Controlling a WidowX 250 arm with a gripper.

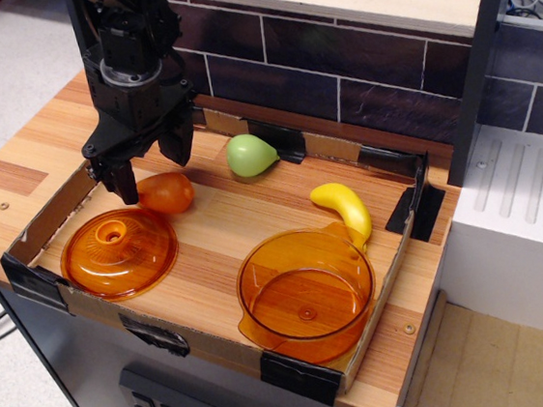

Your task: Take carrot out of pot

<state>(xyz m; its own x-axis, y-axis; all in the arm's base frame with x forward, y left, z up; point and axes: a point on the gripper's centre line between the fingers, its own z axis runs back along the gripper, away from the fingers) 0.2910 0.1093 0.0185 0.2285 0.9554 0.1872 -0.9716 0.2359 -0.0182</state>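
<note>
The orange carrot (164, 192) lies on the wooden floor of the tray, just behind the domed lid. The translucent orange pot (306, 294) stands empty at the front right of the tray. My black gripper (152, 169) hangs open above the carrot, its fingers spread to either side and not touching it.
A translucent orange lid (118, 252) with a centre knob lies at the front left. A light green pear (249, 155) sits at the back and a yellow banana (344, 209) behind the pot. Low cardboard walls (58, 202) ring the tray, and a dark brick wall (335, 70) stands behind.
</note>
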